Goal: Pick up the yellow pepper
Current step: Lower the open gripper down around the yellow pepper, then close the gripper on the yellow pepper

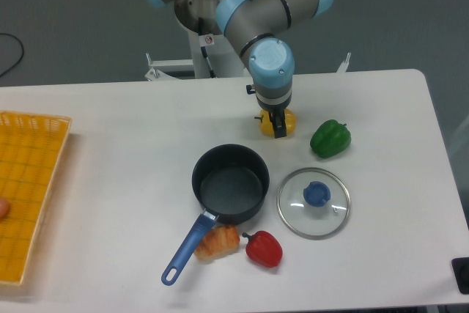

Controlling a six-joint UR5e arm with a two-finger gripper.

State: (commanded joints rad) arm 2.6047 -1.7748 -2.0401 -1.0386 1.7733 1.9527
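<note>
The yellow pepper (pixel 287 124) lies on the white table right of centre, partly covered by my gripper. My gripper (pixel 278 130) hangs straight above it, its dark fingers (pixel 279 127) reaching down across the pepper's middle. From this angle the finger gap is hidden, so I cannot tell whether the jaws are open or shut. The gripper's body blocks the pepper's far side.
A green pepper (pixel 330 138) sits just right of the yellow one. A black pot (pixel 230 184) with a blue handle stands in front, a glass lid (pixel 314 202) to its right. A red pepper (pixel 264 249) and a croissant (pixel 218 241) lie near the handle. A yellow basket (pixel 26 188) is far left.
</note>
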